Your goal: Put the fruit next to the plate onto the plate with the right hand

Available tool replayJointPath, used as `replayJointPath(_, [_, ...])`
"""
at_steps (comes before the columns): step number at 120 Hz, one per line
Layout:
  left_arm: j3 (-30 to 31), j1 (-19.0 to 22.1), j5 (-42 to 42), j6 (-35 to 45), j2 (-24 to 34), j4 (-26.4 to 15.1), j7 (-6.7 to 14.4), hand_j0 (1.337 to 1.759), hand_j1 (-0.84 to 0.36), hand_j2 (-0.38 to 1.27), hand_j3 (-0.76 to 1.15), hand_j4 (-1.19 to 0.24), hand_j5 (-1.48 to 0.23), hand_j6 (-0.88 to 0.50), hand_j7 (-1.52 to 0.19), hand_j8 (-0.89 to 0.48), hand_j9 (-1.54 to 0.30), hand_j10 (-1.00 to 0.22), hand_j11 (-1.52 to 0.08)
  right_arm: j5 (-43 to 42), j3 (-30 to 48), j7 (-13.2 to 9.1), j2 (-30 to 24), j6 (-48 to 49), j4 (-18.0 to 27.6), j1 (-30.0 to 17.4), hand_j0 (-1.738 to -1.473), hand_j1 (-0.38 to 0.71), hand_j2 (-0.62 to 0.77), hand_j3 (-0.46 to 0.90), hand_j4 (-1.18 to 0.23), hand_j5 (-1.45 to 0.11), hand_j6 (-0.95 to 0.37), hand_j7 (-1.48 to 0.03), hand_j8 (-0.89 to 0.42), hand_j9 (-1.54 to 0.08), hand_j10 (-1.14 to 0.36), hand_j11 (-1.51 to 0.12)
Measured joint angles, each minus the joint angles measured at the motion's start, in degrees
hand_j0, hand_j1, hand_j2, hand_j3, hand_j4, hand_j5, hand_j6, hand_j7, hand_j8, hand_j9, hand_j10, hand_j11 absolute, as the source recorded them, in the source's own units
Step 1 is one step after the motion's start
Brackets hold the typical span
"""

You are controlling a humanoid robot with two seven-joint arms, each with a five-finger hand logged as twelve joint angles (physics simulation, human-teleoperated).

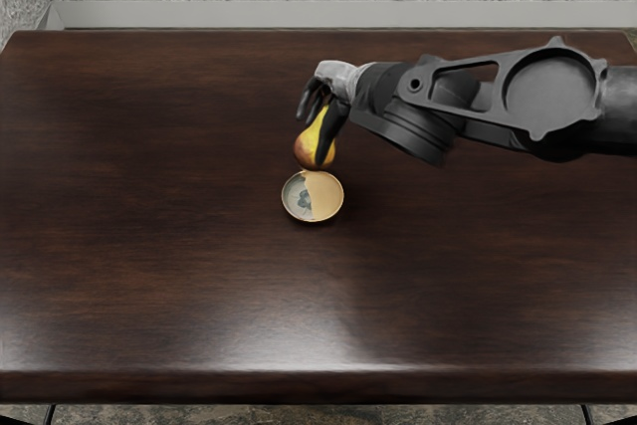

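A yellow-and-red pear-shaped fruit (314, 146) hangs from my right hand (320, 111), whose dark fingers are curled around its upper part. The fruit's rounded bottom is just above the far rim of a small round plate (313, 196) with a tan and grey pattern, lying near the middle of the dark wooden table. My right arm reaches in from the right edge. Whether the fruit touches the plate's rim cannot be told.
The dark wooden table (149, 246) stretches wide on all sides of the plate. A pale wall runs along its far edge. The bulky forearm (498, 102) sits over the table's back right.
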Motion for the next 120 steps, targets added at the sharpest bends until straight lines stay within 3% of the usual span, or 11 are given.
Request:
replayJointPath(79, [0.0,0.0,0.0,0.0,0.0,0.0,0.0,1.658,0.34,0.00,0.00,-0.01,-0.01,-0.01,-0.01,-0.01,-0.01,-0.01,-0.01,0.2,0.0,0.0,9.5,3.7,-11.4,-2.4,-1.658,0.30,0.60,0.00,-0.87,-1.14,-0.65,-1.13,-0.56,-1.14,-0.87,-1.14])
replayJointPath(120, [0.0,0.0,0.0,0.0,0.0,0.0,0.0,1.658,0.34,0.00,0.00,-0.01,-0.01,-0.01,-0.01,-0.01,-0.01,-0.01,-0.01,0.2,0.0,0.0,11.0,4.4,-13.1,-2.9,-1.658,0.30,0.60,0.00,-0.88,-1.13,-0.65,-1.13,-0.56,-1.14,-0.87,-1.14])
